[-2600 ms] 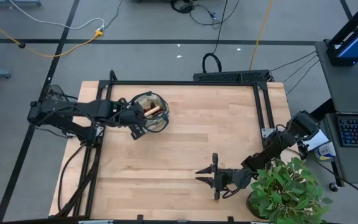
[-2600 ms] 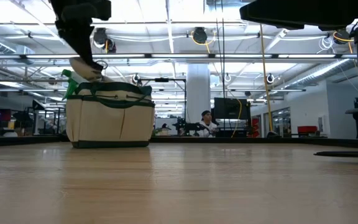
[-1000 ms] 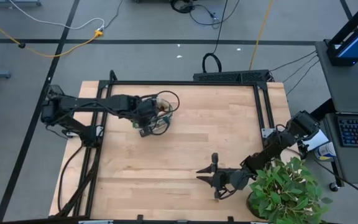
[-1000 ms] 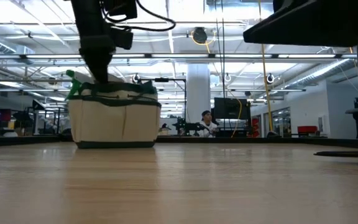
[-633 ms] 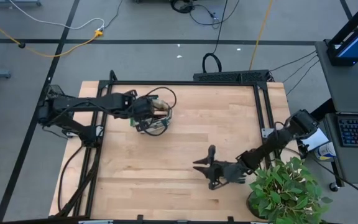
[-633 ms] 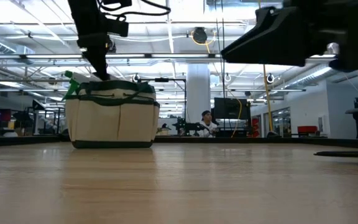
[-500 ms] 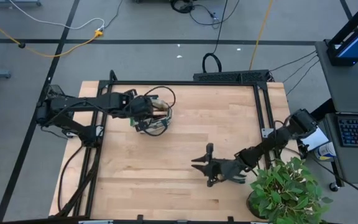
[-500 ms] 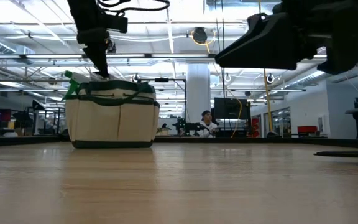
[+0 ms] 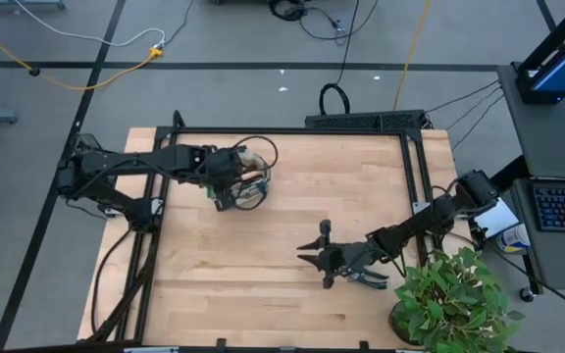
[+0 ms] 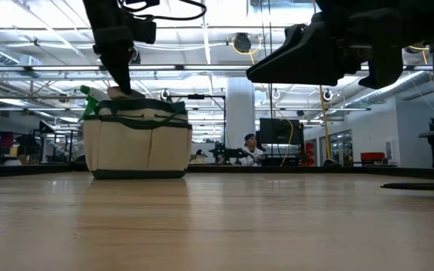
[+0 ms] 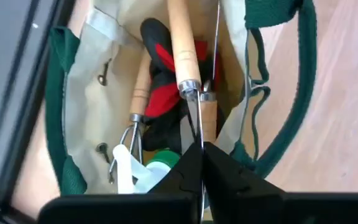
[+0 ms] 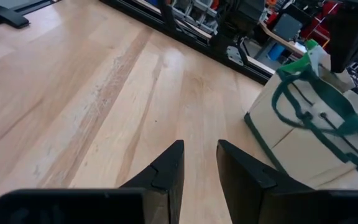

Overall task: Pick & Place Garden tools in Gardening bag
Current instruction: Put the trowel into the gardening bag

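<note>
Two grippers are showing on my feeds, and only the left one is working at the bag. I am seeing the left gripper (image 11: 201, 163) hanging right over the open mouth of the bag (image 11: 79, 106), its fingers (image 11: 225, 174) closed on the thin metal part of a wooden-handled tool. Just past those tips the held tool's wooden handle (image 11: 180, 43) is showing over the bag's mouth, its metal collar pointing back at the gripper. Beside it I am making out a second wooden handle (image 11: 140, 93) ending in fork tines, a red and black item (image 11: 160, 81) tucked between them, and a green-and-white item (image 11: 143, 169) at the bag's near wall.

From above, the left gripper (image 9: 231, 179) is sitting over the bag (image 9: 251, 191), which is standing at the back left of the desk (image 9: 263, 275). At desk height the bag (image 10: 136, 143) is resting upright on the wood, its dark green handles looping over the rim, with the left arm coming down onto its top.

The right gripper (image 9: 320, 257) is hovering well apart from the bag, over the front right part of the desk, near the plant (image 9: 454, 299). Its fingers (image 12: 163, 171) are slightly apart and empty, and they are pointing across bare wood at the bag (image 12: 309, 124).
</note>
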